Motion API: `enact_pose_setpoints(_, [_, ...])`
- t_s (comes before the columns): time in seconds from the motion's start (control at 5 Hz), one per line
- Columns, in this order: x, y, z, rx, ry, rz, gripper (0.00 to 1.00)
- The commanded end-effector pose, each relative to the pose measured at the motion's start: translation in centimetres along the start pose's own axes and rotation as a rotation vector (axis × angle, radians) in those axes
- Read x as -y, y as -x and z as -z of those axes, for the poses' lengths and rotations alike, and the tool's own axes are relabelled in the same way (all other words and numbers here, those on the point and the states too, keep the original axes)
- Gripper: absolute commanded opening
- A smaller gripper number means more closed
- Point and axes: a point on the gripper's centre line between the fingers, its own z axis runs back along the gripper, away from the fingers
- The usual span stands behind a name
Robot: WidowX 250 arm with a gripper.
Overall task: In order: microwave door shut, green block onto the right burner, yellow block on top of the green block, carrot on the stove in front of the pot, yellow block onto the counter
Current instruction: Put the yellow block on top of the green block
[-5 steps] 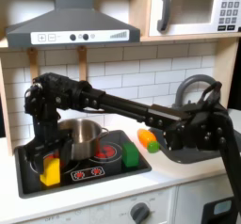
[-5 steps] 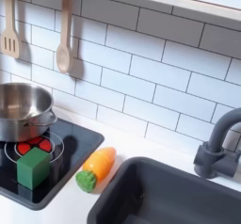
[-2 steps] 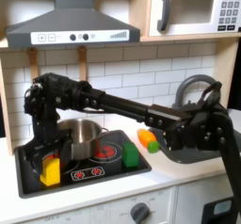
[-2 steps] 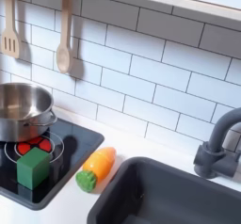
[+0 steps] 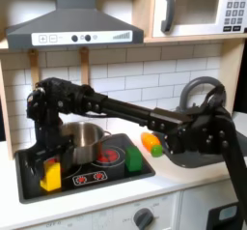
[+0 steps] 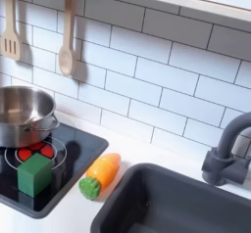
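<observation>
Yellow block (image 5: pixel 51 175) sits at the stove's (image 5: pixel 106 182) front-left corner in the first exterior view, my gripper (image 5: pixel 45 162) right on it, though whether the fingers are clenched around it I can't tell for sure. Green block (image 5: pixel 134 158) beside the burner toward the stove's right edge, so that step's not done. Microwave (image 5: pixel 198 10) door reads shut. Left: green onto the burner, stack yellow on green, bring the carrot (image 6: pixel 100 173), off the stove's right edge on the counter (image 6: pixel 69 213), in front of the pot (image 5: pixel 85 138), then yellow to counter
</observation>
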Motion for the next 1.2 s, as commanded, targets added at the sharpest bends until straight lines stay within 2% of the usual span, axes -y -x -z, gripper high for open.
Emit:
enact_pose_setpoints(0.0, [0.29,-0.04,1.22,-0.027,-0.010,0.006,1.00])
enact_pose_setpoints(0.4, [0.12,-0.08,1.95,-0.047,-0.006,-0.002,1.00])
enact_pose_setpoints(0.6, [0.23,-0.12,2.10,-0.051,-0.002,0.003,0.87])
enact_pose_setpoints(0.8, [0.30,0.00,2.09,-0.055,0.001,0.006,0.00])
enact_pose_setpoints(1.0, [0.31,0.12,1.90,-0.053,0.006,0.005,0.00])
